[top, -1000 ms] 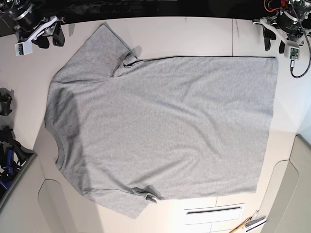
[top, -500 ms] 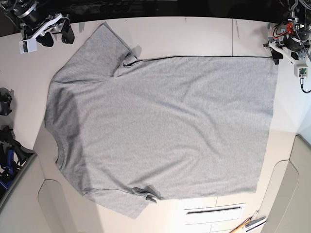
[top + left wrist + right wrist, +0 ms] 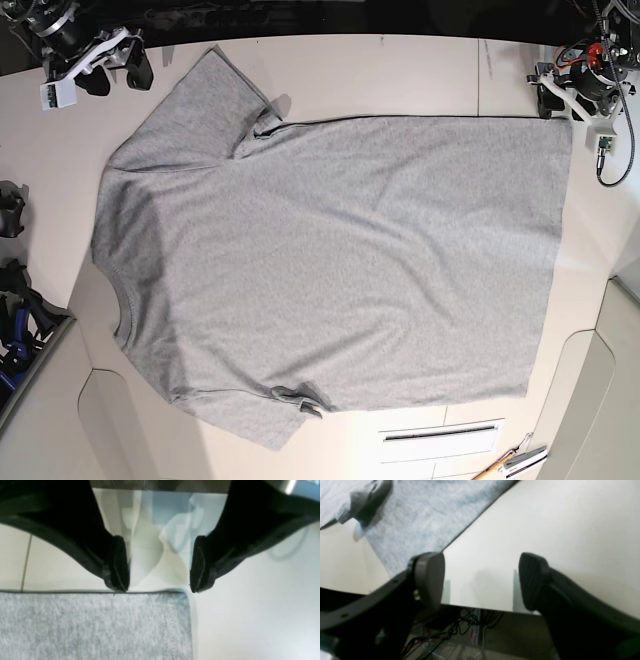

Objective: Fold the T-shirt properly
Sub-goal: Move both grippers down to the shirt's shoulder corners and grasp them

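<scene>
The big, soft, light grey T-shirt [image 3: 330, 260] lies flat on the pale table [image 3: 400, 70]. The black left gripper [image 3: 159, 565] hangs wide open and empty at the hem corner, at two o'clock. The right gripper [image 3: 480, 580], open and empty too, waits by the sleeve at eleven o'clock. I think grabbing comes next: close on the cloth edges.

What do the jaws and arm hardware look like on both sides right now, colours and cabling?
Both grippers have black, curved fingers. The left gripper has flat, dark, textured pads; the right gripper's pads are the same kind. In the base view each wrist carries white bracket parts, and the left arm shows red-orange wiring and a black cable looping off its side.
</scene>
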